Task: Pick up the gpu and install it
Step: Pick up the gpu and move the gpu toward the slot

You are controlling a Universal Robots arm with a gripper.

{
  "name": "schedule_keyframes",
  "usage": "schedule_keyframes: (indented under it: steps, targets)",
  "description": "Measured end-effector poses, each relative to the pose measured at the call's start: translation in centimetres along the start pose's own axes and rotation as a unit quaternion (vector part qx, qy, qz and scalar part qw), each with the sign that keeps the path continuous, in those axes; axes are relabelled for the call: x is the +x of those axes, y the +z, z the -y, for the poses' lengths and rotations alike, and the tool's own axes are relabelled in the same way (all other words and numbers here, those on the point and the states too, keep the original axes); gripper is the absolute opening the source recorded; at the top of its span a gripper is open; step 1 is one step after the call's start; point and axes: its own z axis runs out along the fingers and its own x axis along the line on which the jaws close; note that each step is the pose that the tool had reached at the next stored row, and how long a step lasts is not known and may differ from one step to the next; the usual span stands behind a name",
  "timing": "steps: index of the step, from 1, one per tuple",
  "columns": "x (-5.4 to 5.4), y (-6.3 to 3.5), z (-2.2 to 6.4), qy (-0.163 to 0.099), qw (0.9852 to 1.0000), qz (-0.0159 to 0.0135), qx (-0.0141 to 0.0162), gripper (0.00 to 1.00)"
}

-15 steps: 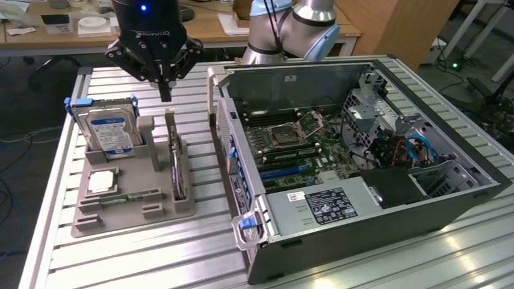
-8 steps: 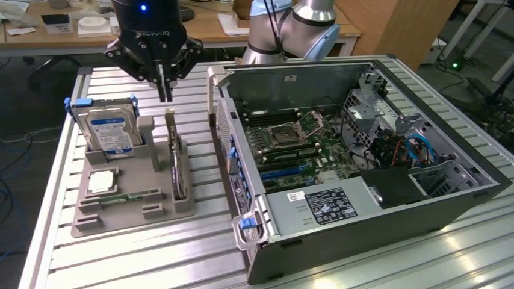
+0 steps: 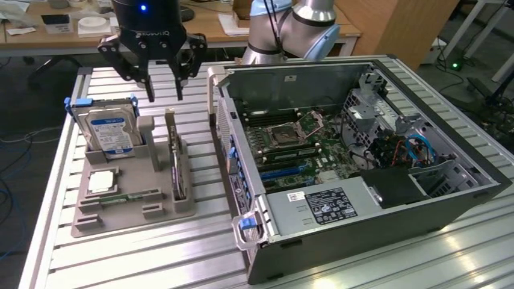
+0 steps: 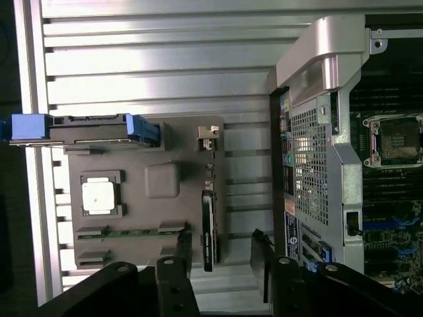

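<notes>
The gpu stands on its edge in a slot of the grey holder tray, its metal bracket end pointing up toward the back. From above it reads as a thin dark strip, the gpu. My gripper hangs well above the tray's back end, open, with nothing between its fingers. In the wrist view the gripper has its two black fingers spread on either side of the card's line, far above it.
A hard drive with blue clips stands upright in the tray beside the gpu. A processor chip lies flat in it and a memory stick stands on its long edge. The open computer case sits at the exterior view's right, motherboard exposed.
</notes>
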Motion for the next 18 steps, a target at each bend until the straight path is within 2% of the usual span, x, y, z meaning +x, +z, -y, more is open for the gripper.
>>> schedule_keyframes:
  steps: [1,2,4,5,11,18]
  targets:
    - [0.0,0.01,0.0,0.0,1.0,0.0,0.0,0.47]
    - [0.0,0.04,0.0,-0.002,1.0,-0.0002,0.0,0.53]
    - [0.0,0.15,0.0,-0.013,0.9999,-0.0012,-0.0003,0.53]
    - [0.0,0.21,0.01,-0.019,0.9998,-0.0023,-0.0003,0.59]
    - [0.0,0.97,0.46,-0.036,0.9993,-0.0126,-0.0002,0.59]
    - [0.0,2.24,0.76,-0.046,0.9988,-0.0157,-0.0002,0.59]
